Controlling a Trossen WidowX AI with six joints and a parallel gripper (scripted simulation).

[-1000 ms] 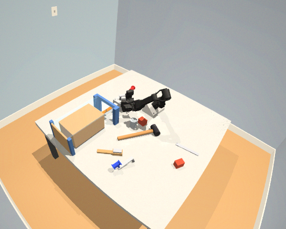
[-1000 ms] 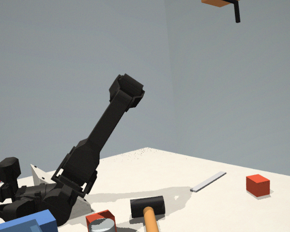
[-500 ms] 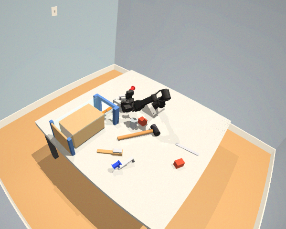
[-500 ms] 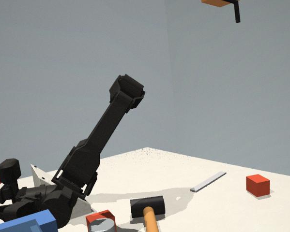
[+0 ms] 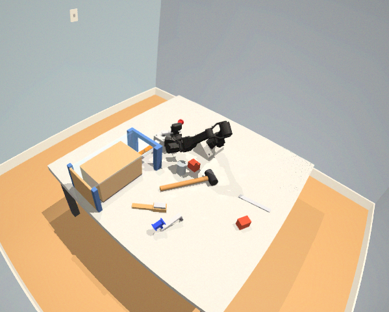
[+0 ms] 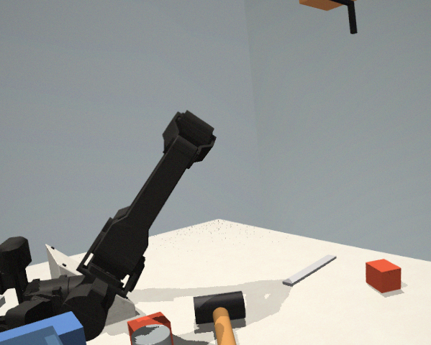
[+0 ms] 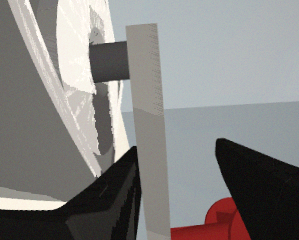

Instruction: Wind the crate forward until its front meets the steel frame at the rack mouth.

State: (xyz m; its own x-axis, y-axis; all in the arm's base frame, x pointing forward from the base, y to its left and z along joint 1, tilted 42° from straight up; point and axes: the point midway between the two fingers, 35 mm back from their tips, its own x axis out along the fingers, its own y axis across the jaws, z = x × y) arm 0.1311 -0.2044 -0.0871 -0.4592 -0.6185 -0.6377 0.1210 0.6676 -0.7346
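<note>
Now open gap betw. end effector [image 7: 179, 150] & crank arm's right edge [image 7: 161, 100].

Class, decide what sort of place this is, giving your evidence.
Probably a workshop-style robot test bench: a black-headed mallet with a wooden handle, a black jointed arm.

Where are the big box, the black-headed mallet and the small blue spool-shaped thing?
Big box [image 5: 111, 162]: top view, its upper face.
Mallet [image 5: 211, 177] [image 6: 219, 307]: top and exterior views, its black head.
Blue spool-shaped thing [image 5: 158, 224]: top view, its middle.
</note>
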